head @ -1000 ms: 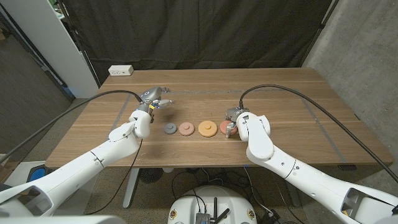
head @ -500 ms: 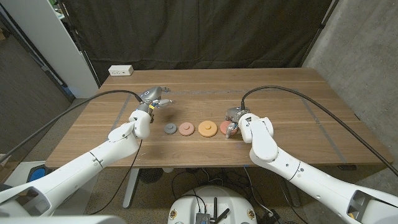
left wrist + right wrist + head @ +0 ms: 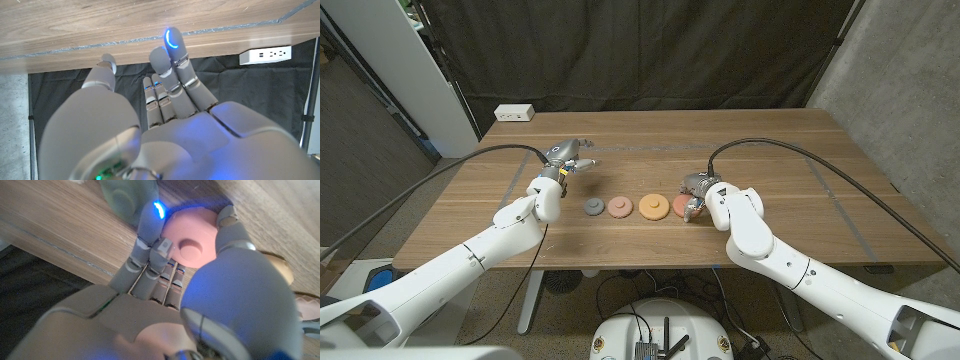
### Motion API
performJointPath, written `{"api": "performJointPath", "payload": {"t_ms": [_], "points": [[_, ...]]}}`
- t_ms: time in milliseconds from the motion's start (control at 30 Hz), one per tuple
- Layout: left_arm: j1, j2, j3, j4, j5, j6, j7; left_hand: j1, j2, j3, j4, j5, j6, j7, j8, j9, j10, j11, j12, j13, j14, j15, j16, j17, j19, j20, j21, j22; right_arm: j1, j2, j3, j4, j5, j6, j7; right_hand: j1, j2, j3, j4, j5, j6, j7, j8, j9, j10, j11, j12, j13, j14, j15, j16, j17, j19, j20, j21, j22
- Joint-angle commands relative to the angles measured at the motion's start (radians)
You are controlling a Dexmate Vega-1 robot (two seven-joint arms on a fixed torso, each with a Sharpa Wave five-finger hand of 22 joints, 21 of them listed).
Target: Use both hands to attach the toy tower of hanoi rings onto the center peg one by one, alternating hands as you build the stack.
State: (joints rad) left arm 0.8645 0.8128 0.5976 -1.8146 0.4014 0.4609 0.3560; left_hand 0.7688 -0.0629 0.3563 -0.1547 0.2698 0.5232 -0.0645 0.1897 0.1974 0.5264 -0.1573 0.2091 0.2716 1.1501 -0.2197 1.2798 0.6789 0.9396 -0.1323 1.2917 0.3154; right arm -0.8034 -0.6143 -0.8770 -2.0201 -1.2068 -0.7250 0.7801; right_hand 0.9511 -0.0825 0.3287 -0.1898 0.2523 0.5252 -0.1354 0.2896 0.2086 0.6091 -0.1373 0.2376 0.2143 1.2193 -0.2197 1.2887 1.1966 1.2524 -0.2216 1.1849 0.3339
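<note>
A: My right hand [image 3: 695, 200] has its fingers round the pink ring [image 3: 192, 237], flat on the desk [image 3: 770, 150], second from the row's right end.

B: Risk?

A: It could slip from such a shallow hold. Left hand [image 3: 565, 160] hovers open, holding nothing.

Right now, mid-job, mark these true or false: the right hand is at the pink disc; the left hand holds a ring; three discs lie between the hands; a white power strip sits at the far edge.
1. The right hand is at the pink disc: true.
2. The left hand holds a ring: false, it holds nothing.
3. The grey disc, salmon disc and orange disc lie between the hands: true.
4. The white power strip sits at the far edge: true.
</note>
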Motion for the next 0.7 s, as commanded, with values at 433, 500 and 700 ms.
{"api": "performJointPath", "payload": {"t_ms": [433,500,700], "points": [[-0.011,-0.004,0.005,0.006,0.01,0.0,-0.01,0.002,0.01,0.007,-0.003,0.003,0.002,-0.003,0.005,0.006,0.004,-0.006,0.002,0.005,-0.01,0.001,0.0,0.003,-0.008,-0.078,0.017,-0.003,0.02,-0.019,0.03,-0.064,0.004,0.036,0.001,0.082,0.115,0.052,0.027,0.009,0.1,-0.01,0.025,0.008,0.091,-0.037,-0.002,0.024,0.015,-0.001,0.005,0.006,0.006,0.001,0.02,0.001],[-0.012,-0.003,0.005,0.008,0.009,-0.009,-0.009,0.003,0.013,0.008,-0.003,0.003,0.001,-0.003,0.006,0.006,0.005,-0.007,0.002,0.004,-0.009,0.001,0.001,0.003,-0.011,-0.078,0.017,-0.005,0.019,-0.021,0.035,-0.071,0.006,0.039,-0.001,0.083,0.115,0.053,0.026,0.009,0.102,-0.009,0.025,0.008,0.093,-0.036,-0.003,0.025,0.016,-0.001,0.005,0.006,0.004,0.001,0.019,-0.003],[-0.014,-0.003,0.008,0.011,0.014,-0.014,-0.009,0.002,0.011,0.008,-0.004,0.003,0.002,-0.004,0.006,0.006,0.005,-0.009,0.002,0.004,-0.01,0.001,0.002,0.003,-0.012,-0.078,0.022,-0.006,0.019,-0.024,0.038,-0.094,-0.02,0.049,0.005,0.084,0.114,0.056,0.026,0.01,0.104,-0.009,0.023,0.008,0.094,-0.037,-0.007,0.027,0.018,-0.001,0.006,0.007,0.005,0.001,0.024,-0.003]]}}
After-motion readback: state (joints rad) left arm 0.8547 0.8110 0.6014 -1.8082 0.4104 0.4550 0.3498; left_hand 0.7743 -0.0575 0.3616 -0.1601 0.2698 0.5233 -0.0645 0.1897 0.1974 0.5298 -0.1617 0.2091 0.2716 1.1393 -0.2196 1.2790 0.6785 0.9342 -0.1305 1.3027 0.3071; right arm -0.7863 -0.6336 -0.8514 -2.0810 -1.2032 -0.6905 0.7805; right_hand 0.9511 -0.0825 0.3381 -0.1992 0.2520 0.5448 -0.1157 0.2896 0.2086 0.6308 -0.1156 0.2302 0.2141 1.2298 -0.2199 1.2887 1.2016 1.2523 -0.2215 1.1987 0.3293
